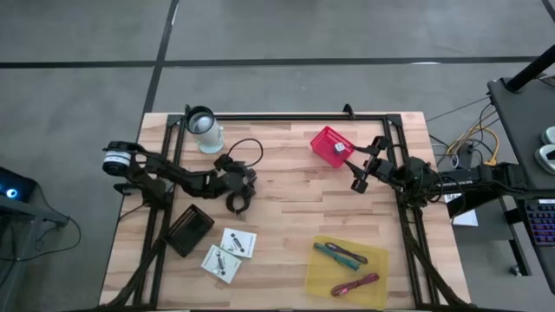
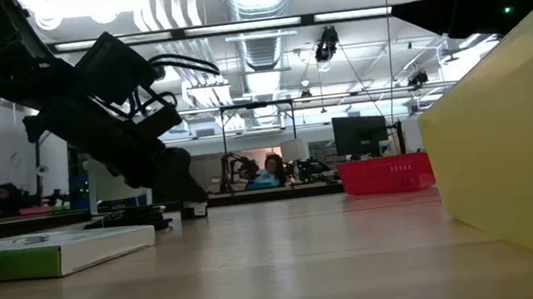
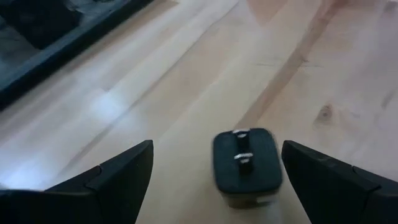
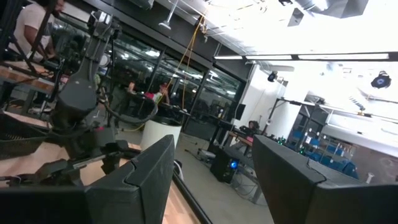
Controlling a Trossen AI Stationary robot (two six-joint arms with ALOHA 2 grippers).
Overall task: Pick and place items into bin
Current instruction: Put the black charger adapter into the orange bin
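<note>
I had the left gripper point(image 1: 240, 192) low over the middle-left of the table point(image 1: 286, 217), its fingers point(image 3: 112, 180) spread apart with nothing yet between them. Through the left wrist camera a small black-topped cube point(image 3: 244, 160) with white marks on its top lay on the wood in the gap between those fingers, so I judged I was lined up for a grasp but had not closed.

The right gripper point(image 1: 358, 178) hung just beside the red bin point(image 1: 330, 146) at the far right of the table, raised and pointing out toward the room; its fingers point(image 4: 134, 180) stood apart and held nothing. From above I could make out at least 1 small pale piece inside the bin, though I could not tell what it was.

Most of the job looked unfinished. 2 white cards point(image 1: 229, 252) sat near the front left beside a black box point(image 1: 190, 230). The teal stick point(image 1: 334, 253), a maroon stick just beside it and the purple stick point(image 1: 355, 284) lay on a yellow sheet point(image 1: 321, 277) near the front right, well apart from the bin. The white container point(image 1: 205, 127) stood at the far left corner.
</note>
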